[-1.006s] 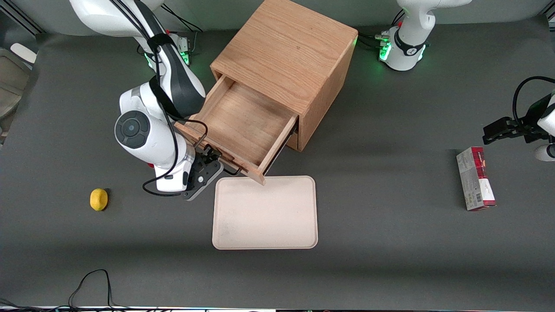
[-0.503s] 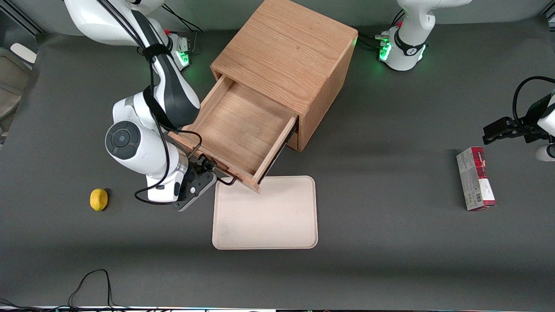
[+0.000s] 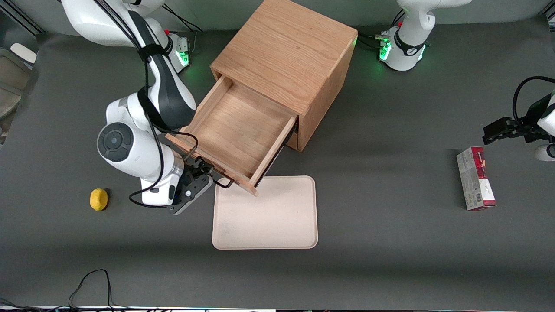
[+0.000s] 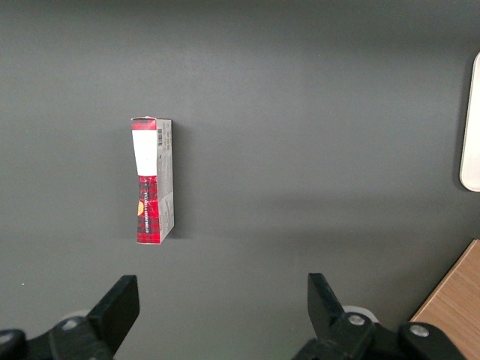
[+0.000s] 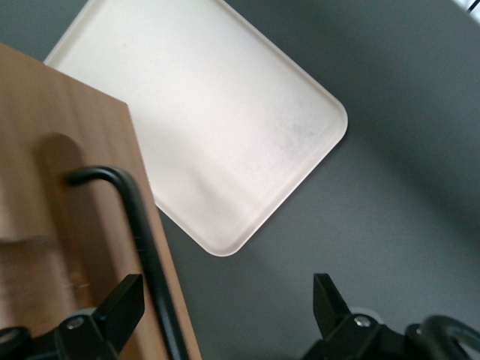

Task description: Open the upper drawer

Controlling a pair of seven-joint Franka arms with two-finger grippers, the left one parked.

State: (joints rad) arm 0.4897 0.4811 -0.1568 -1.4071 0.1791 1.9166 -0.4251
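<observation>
The oak cabinet (image 3: 286, 52) stands at the middle of the table. Its upper drawer (image 3: 234, 130) is pulled well out, showing a bare wooden inside. My right gripper (image 3: 202, 172) is at the drawer's front panel (image 5: 60, 225), on the working arm's end of it. It is open, its fingers wide apart. The long black bar handle (image 5: 142, 232) runs between them, close to one finger (image 5: 124, 304) and well clear of the other. The bottom drawer is hidden under the upper one.
A cream tray (image 3: 269, 216) lies on the table just in front of the open drawer, nearer the front camera. A yellow lemon (image 3: 99, 199) sits toward the working arm's end. A red and grey box (image 3: 475, 178) lies toward the parked arm's end.
The drawer has slid farther out of the cabinet, its front corner now closer to the tray. My right arm and gripper have moved with it, away from the cabinet.
</observation>
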